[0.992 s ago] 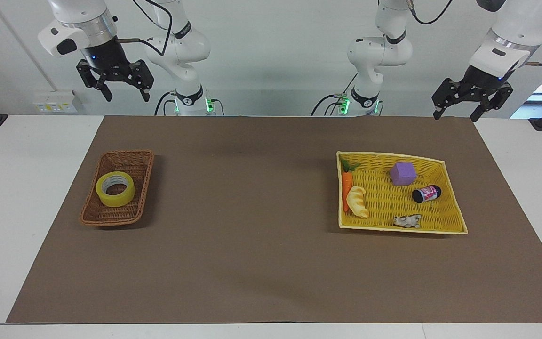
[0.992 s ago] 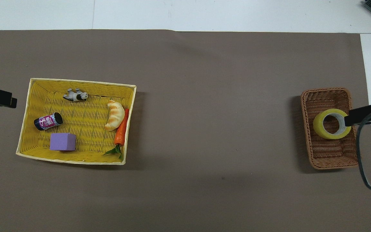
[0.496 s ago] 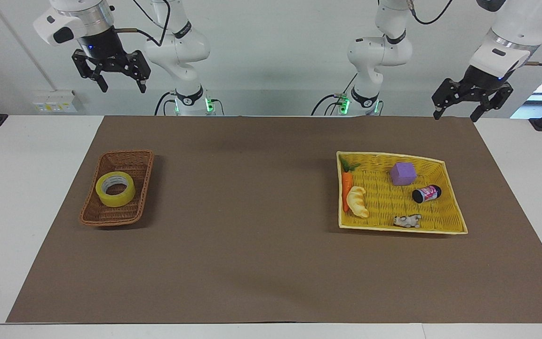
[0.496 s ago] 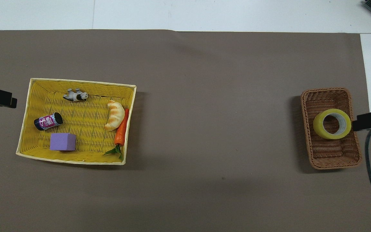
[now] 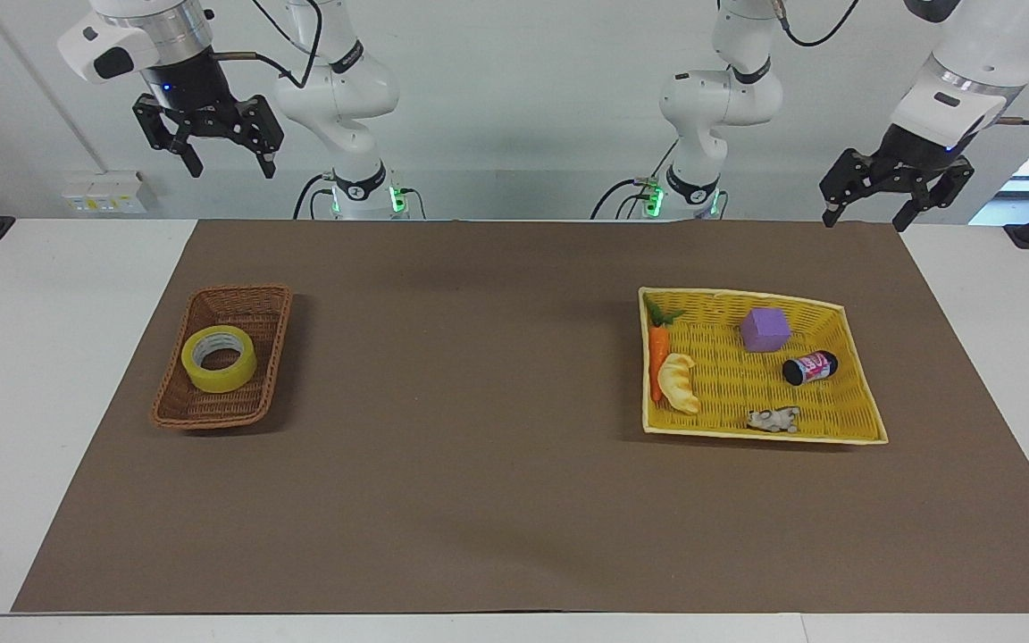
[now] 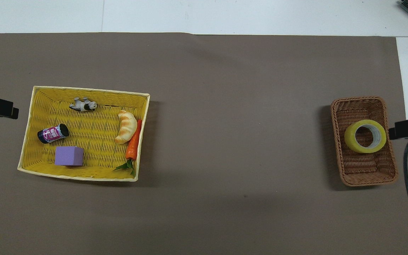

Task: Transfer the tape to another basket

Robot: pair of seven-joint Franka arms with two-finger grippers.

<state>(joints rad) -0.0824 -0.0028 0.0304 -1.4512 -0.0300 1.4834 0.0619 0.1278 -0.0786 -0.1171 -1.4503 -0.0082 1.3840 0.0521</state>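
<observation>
We judge the transfer complete, since the wide ring-shaped roll of translucent yellow tape [image 5: 220,358] with its grey-white inner core already lies flat in the small dark brown woven wicker basket [image 5: 177,406] at the left of the facing view, which is the right of the overhead view; so the step in hand, as we read it, is only to keep both arms clear and leave the load alone; we would hold the right gripper [image 5: 227,164], high in the upper left of the facing view with its two black fingers spread apart and nothing between them, well above the basket rim, so that no finger catches the weave or nudges the roll; the left gripper [image 5: 865,217], in the upper right of that view over the table's edge, likewise has its fingers apart and empty, and that arm waits; the tape sits slightly toward one long wall of the basket [image 6: 392,176], its hole facing up and its glossy band catching the light [image 6: 365,136]; the large flat bright yellow woven basket [image 5: 867,433], toward the left arm's end of the table, holds other small items and needs no attention.
</observation>
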